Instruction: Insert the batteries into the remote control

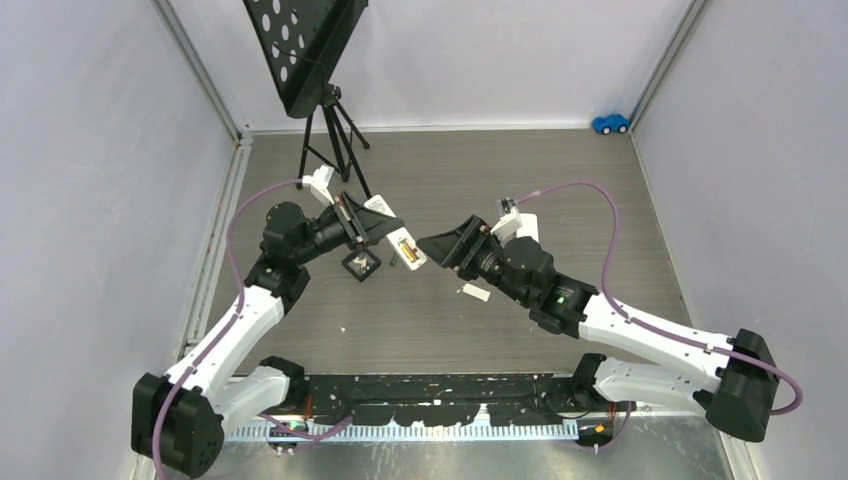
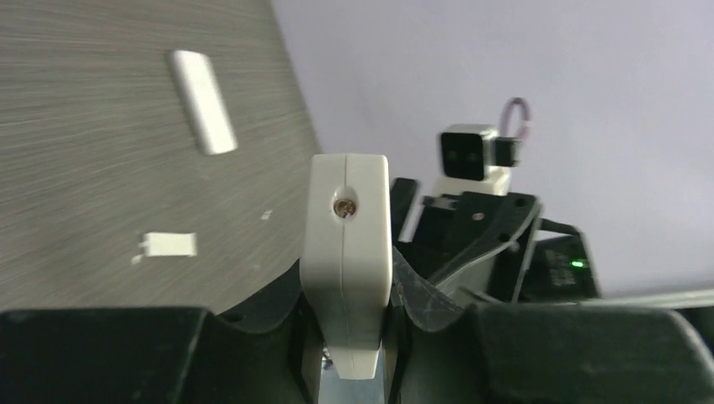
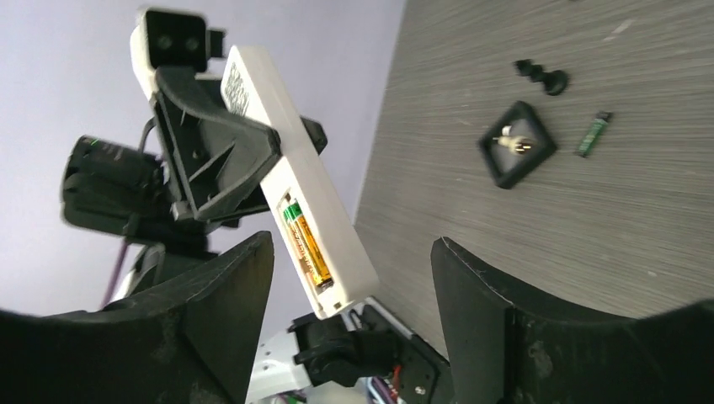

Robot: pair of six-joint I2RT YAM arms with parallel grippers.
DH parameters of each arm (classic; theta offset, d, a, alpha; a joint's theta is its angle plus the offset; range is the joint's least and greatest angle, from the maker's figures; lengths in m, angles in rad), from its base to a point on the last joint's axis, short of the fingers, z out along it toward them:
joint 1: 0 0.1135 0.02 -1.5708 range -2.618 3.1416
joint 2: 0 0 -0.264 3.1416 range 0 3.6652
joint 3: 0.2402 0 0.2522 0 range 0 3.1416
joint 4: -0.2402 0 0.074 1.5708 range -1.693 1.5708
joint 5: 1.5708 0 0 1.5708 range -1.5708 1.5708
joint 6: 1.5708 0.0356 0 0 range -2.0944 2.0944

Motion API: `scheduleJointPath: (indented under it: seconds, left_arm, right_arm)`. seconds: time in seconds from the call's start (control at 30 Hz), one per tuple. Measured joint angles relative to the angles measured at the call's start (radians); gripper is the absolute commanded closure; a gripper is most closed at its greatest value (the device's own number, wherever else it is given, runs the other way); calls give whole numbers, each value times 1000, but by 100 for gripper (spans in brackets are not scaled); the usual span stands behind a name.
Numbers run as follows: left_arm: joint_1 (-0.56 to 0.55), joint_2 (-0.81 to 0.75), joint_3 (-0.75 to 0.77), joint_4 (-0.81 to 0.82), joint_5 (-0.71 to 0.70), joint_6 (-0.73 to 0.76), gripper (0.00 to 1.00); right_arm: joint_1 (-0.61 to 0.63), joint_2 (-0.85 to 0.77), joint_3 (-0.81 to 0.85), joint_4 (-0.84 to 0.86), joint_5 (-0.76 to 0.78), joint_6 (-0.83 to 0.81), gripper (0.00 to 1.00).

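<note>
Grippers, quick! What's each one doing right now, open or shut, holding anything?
Left gripper: jaws closed on the white remote control.
Right gripper: jaws open, holding nothing.

The table (image 1: pixel 450 160), surfaced in grey wood grain, is enclosed on three sides by plain pale lavender walls (image 1: pixel 90 150), which are joined at the far corners by aluminium posts (image 1: pixel 200 70). A black tripod (image 1: pixel 335 130) carrying a tilted, perforated black panel (image 1: pixel 300 45) is set near the far left corner, and a small blue toy car (image 1: pixel 610 123) is parked in the far right corner. The whole is lit softly and evenly.
</note>
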Motion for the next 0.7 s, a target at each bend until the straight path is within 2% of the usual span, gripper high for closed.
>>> scheduleJointPath:
  seconds: [0.17, 0.27, 0.43, 0.7]
  left_arm:
    - [37, -102, 28, -356, -132, 213, 100]
    - [42, -170, 55, -580, -263, 335, 100]
    - [42, -267, 76, -820, -436, 459, 100]
    - [42, -388, 92, -993, -644, 536, 100]
  right_arm:
    - [-9, 17, 109, -245, 84, -17, 33]
    - [-14, 117, 245, -408, 128, -31, 41]
    - [-16, 502, 594, -628, 163, -63, 50]
    - [-16, 990, 901, -845, 158, -71, 50]
